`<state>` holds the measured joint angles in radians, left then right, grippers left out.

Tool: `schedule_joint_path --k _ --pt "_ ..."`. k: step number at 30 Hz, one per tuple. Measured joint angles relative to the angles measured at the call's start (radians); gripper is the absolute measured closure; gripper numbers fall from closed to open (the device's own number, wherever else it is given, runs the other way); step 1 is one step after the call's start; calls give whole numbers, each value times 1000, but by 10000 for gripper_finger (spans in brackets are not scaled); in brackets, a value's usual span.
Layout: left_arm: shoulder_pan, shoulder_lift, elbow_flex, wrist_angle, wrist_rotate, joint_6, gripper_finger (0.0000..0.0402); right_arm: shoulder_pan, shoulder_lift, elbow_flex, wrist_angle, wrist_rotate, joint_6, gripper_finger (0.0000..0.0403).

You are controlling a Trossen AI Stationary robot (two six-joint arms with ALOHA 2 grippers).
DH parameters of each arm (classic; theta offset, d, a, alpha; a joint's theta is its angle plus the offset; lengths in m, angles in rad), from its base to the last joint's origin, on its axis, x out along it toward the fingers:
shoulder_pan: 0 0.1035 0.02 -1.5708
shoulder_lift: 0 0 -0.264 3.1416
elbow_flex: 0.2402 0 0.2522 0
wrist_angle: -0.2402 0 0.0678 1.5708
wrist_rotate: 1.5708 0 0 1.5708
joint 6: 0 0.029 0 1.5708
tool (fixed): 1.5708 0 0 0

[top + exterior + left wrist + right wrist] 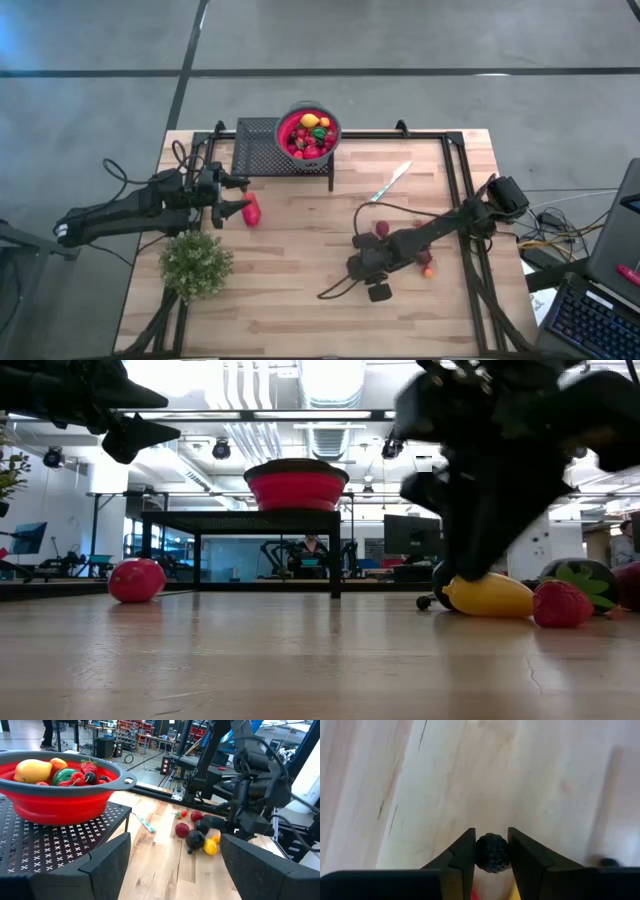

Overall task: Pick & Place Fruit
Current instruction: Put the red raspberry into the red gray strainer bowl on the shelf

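A red bowl (308,133) heaped with toy fruit stands on a black mesh rack (262,146) at the far edge. My right gripper (362,268) points steeply down over the table's right half, shut on a small dark bumpy berry (492,852). Just beside it a yellow fruit (490,595) and a red strawberry (560,604) lie on the wood, with maroon fruits (382,229) close by. A larger red piece (251,210) lies at the left, just past my left gripper (175,865), which waits open by the rack. My right gripper pinches the dark berry's two opposite sides (481,853) between its two fingertips. The fingers (465,851) come from above, slanting down. The berry (195,840) seems to sit just off the wood, clear of the yellow fruit (210,846) next to it.
A silver knife (390,183) lies between the rack and the loose fruit. A bushy green plant (196,263) stands near the left front. Black rails (455,180) run along the table's right and far sides. Bare wood lies in the middle and near part.
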<state>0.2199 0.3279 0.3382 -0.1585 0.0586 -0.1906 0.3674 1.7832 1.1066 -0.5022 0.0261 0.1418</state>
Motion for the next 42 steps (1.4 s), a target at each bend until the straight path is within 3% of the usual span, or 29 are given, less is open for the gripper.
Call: schedule_joint_path --k 13,25,35,42 --pt "0 0 0 0 0 0 90 -146 -7 323 -224 0 -207 309" --pt "0 0 0 0 0 0 90 -442 -8 663 -297 0 -360 308" --pt "0 0 0 0 0 0 90 -705 -8 684 -213 -4 -329 300" --pt "0 0 0 0 0 0 90 -793 -7 665 -178 -11 -314 304"
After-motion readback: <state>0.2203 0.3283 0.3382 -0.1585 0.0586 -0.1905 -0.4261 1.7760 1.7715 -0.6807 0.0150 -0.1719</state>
